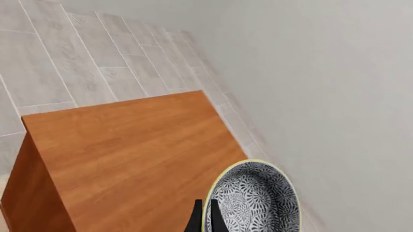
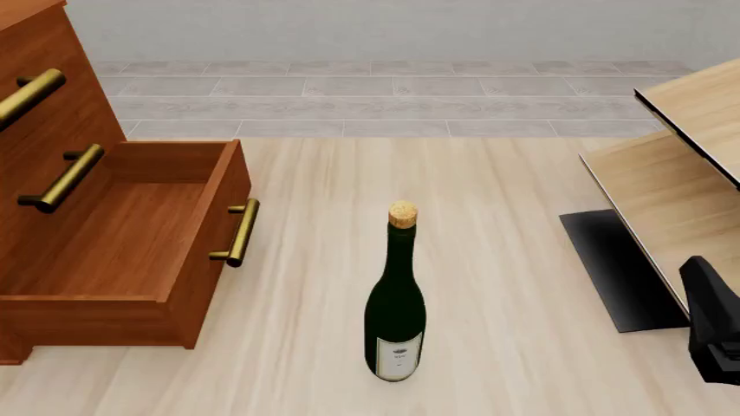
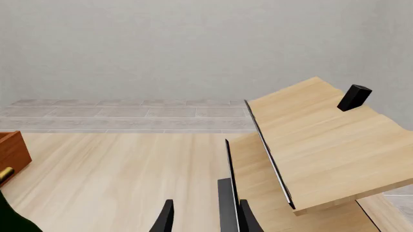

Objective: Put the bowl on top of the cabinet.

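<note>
Small round white-grey ceramic bowl with dark grey pattern showed nothing inside; its mouth was turned toward the wrist camera. It hung beside the far edge of the large reddish-brown wooden cabinet's flat top, over the grey tiled floor. Left pincer was clamped on the bowl's rim, one finger inside and one outside. The cabinet's top lay bare. In the front view its lower drawer stood pulled out, holding nothing. Right pincer fingers stood apart above the pale wooden bench.
</note>
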Motion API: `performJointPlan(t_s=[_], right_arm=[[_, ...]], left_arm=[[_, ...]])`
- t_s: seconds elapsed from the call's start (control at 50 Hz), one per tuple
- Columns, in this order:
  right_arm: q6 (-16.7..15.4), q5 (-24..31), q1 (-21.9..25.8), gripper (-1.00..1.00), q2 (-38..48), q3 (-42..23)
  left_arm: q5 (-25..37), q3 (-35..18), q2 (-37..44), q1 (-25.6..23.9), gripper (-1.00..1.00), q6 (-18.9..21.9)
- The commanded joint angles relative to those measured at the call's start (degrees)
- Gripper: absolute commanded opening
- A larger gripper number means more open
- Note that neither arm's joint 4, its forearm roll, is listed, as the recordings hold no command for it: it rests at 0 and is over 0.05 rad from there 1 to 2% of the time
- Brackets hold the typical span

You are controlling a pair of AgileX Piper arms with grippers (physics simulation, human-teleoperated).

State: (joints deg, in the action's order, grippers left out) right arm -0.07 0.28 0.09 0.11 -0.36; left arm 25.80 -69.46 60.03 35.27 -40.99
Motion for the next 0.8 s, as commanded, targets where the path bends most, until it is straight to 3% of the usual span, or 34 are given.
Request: performJointPlan(t_s=[0.02,0.8], right_arm=[[0.0,0.0,0.0,1.0,0.0,0.0],[0.0,0.0,0.0,1.0,0.0,0.0]], left_arm=[[-1.0,0.2,1.4,1.3,-1.0,0.7],[-3.9,2.6,5.7,3.9,-1.0,2.6]])
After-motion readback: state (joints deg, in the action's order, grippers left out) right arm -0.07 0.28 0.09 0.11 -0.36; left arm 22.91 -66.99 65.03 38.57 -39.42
